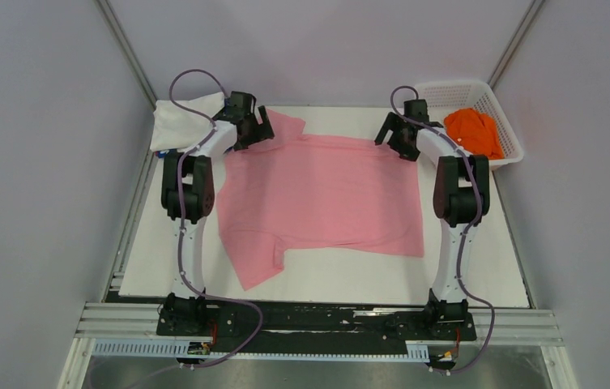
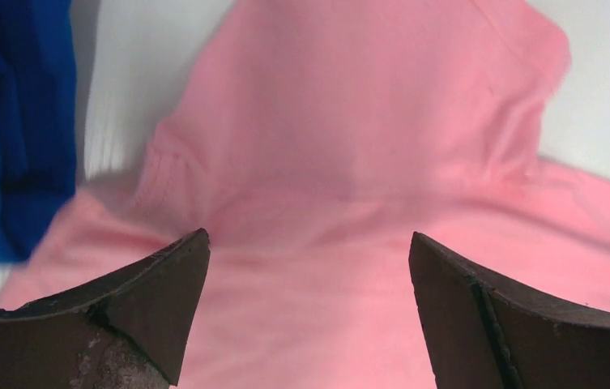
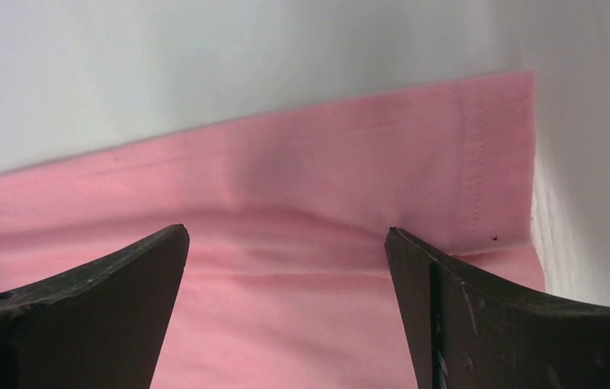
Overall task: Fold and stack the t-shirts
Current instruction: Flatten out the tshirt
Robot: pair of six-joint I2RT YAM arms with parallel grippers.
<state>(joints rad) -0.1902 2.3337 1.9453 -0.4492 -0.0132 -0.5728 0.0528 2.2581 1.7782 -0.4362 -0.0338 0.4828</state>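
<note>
Top: pink t-shirt (image 1: pixel 322 194) lies mostly flat mid-frame on the white desk (image 1: pixel 479 275), sleeve sticking out lower left.
Left wrist: left end effector (image 2: pixel 309 267) spread over a rumpled pink sleeve; blue cloth (image 2: pixel 10 121) at left edge.
Right wrist: right end effector (image 3: pixel 285 259) spread over the stitched hem.

- The top view is lit brightly and evenly from above; only faint, soft shadows are cast on the worktop (image 1: pixel 479 275).
- In both wrist views, the dark jaws are rendered underexposed and slightly blurred.
- The pink t-shirt (image 2: pixel 350 162) is shown soft-focused in the left wrist view, and the blue t-shirt (image 2: pixel 10 121) is smeared at the edge.
- In the right wrist view, the pink t-shirt is resolved more sharply.
</note>
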